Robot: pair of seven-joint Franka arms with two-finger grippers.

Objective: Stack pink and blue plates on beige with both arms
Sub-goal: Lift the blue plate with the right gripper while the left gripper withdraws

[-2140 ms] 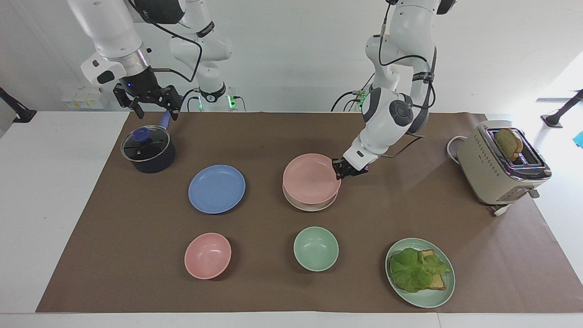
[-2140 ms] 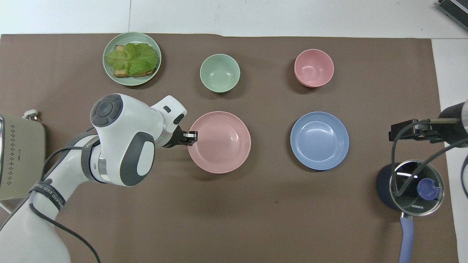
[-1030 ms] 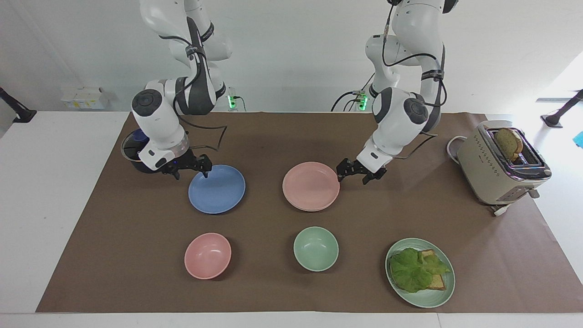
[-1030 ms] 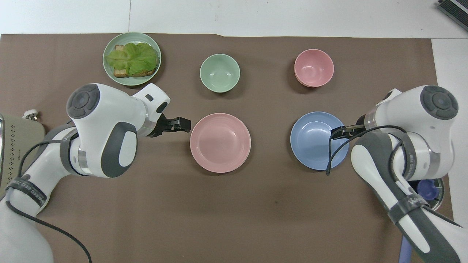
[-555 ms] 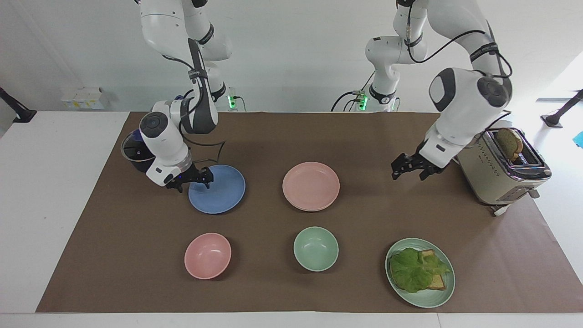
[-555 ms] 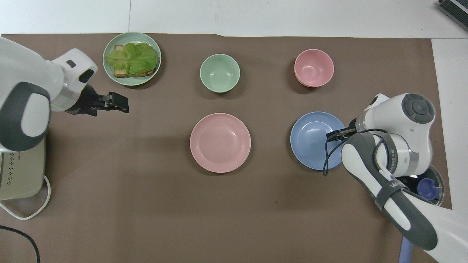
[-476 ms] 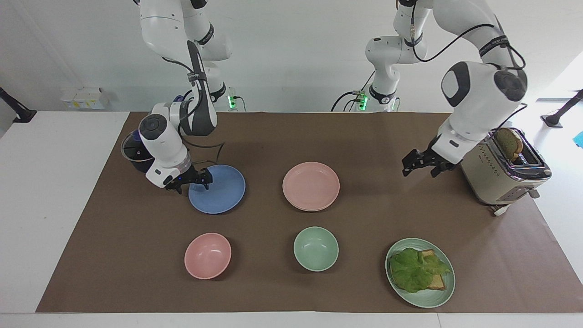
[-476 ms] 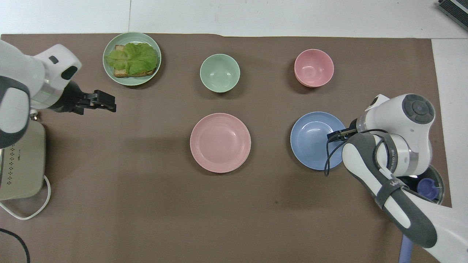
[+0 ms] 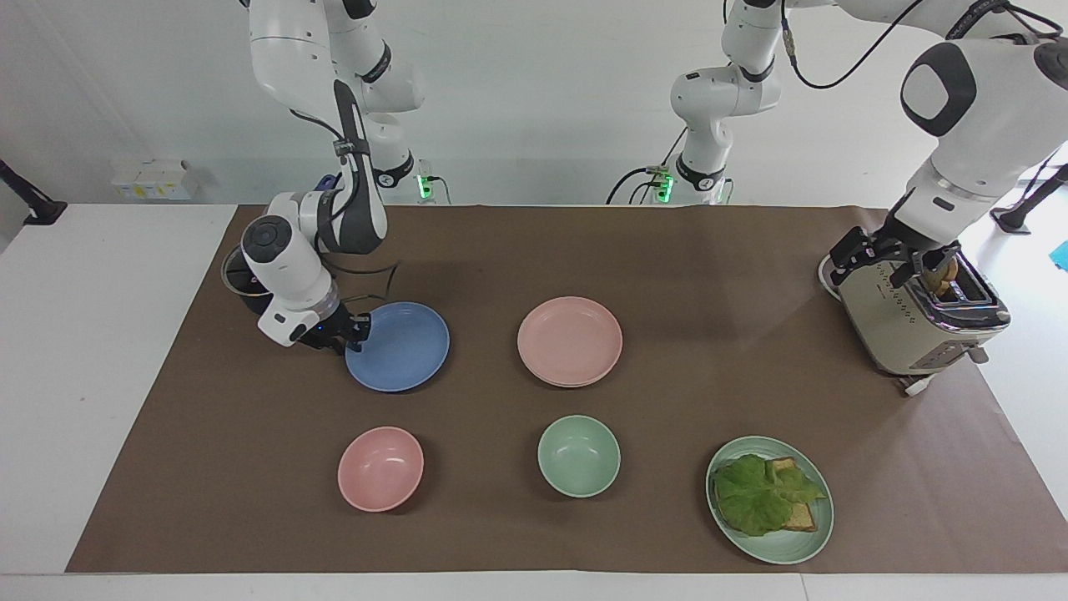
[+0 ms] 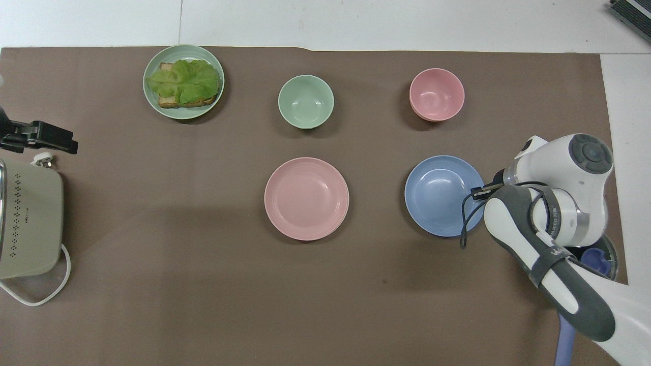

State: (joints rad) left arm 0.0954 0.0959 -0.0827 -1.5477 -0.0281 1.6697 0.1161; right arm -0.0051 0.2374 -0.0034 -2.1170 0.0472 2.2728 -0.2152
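The blue plate lies flat on the brown mat toward the right arm's end. My right gripper is low at its rim on the side nearest the pot, fingers closing on that rim. The pink plate rests on the beige plate mid-table; only a thin beige edge shows under it. My left gripper hangs open and empty over the toaster.
A dark pot with a glass lid stands close by the right arm. The beige toaster holds toast. A pink bowl, a green bowl and a green plate with toast and lettuce lie farthest from the robots.
My left gripper let go of the pink plate on the beige one, then rose and swung over to the toaster. My right gripper came down to the blue plate's rim and began to close.
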